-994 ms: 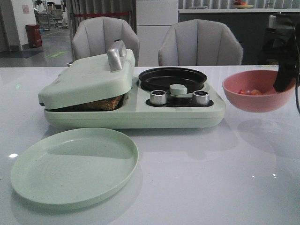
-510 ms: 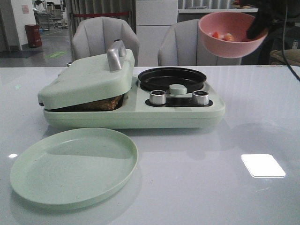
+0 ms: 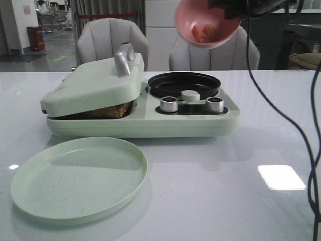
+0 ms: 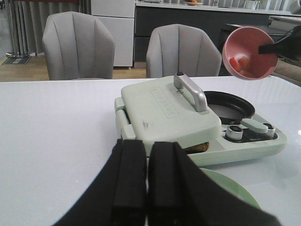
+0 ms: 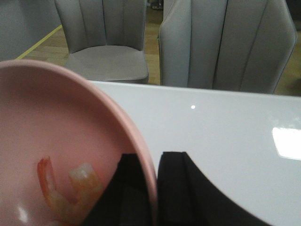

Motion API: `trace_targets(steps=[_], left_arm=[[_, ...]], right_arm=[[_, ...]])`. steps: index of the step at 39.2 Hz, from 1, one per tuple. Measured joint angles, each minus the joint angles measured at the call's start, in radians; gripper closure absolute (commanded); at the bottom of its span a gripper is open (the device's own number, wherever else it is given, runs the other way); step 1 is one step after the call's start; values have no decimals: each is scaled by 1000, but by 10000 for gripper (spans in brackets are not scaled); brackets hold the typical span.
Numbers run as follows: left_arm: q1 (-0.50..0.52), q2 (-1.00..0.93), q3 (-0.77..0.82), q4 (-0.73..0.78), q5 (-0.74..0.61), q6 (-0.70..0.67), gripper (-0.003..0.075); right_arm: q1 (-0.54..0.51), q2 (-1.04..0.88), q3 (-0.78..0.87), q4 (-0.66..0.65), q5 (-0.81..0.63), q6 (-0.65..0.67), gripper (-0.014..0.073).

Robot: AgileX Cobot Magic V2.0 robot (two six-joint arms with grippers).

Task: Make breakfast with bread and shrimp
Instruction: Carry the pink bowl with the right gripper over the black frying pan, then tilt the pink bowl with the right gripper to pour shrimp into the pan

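My right gripper (image 3: 229,6) holds a pink bowl (image 3: 208,25) high over the black round pan (image 3: 184,84) of the pale green breakfast maker (image 3: 143,120). The bowl is tipped on its side with its mouth toward the left. Orange-pink shrimp (image 3: 203,32) lie against its lower wall. In the right wrist view the gripper (image 5: 153,188) is shut on the bowl's rim (image 5: 141,155), with shrimp (image 5: 70,193) beside one finger. A brown bread edge (image 3: 111,110) shows under the maker's part-raised lid (image 3: 95,83). My left gripper (image 4: 147,188) is shut and empty, on the near side of the maker.
A pale green plate (image 3: 80,178) lies in front of the maker. Two metal knobs (image 3: 169,104) sit by the pan. Two grey chairs (image 3: 113,42) stand behind the table. The right arm's black cable (image 3: 301,135) hangs down over the table's right side.
The pink bowl has risen from table height at the right, moved left to above the pan, and tipped over toward the left. The left arm has stayed still.
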Motion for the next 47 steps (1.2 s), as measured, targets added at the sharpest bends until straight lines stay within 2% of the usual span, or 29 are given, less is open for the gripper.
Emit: trace_targets(steps=[7,17,24,29,39,47], left_arm=[[0,0,0,0,0,0,607],[0,0,0,0,0,0,607],[0,0,0,0,0,0,607],[0,0,0,0,0,0,607],[0,-2,0,0,0,0,607],[0,-2,0,0,0,0,607]], right_arm=[[42,66,40,-129,-237,0,456],[48,161,60,-323,-554,0,456],[48,190,60,-512,-620,-23,456],[50,204,60,-597,-654,-111,456],[50,226,60,-621,-730,-362,456],[50,226,60,-596,-752,-397,457]])
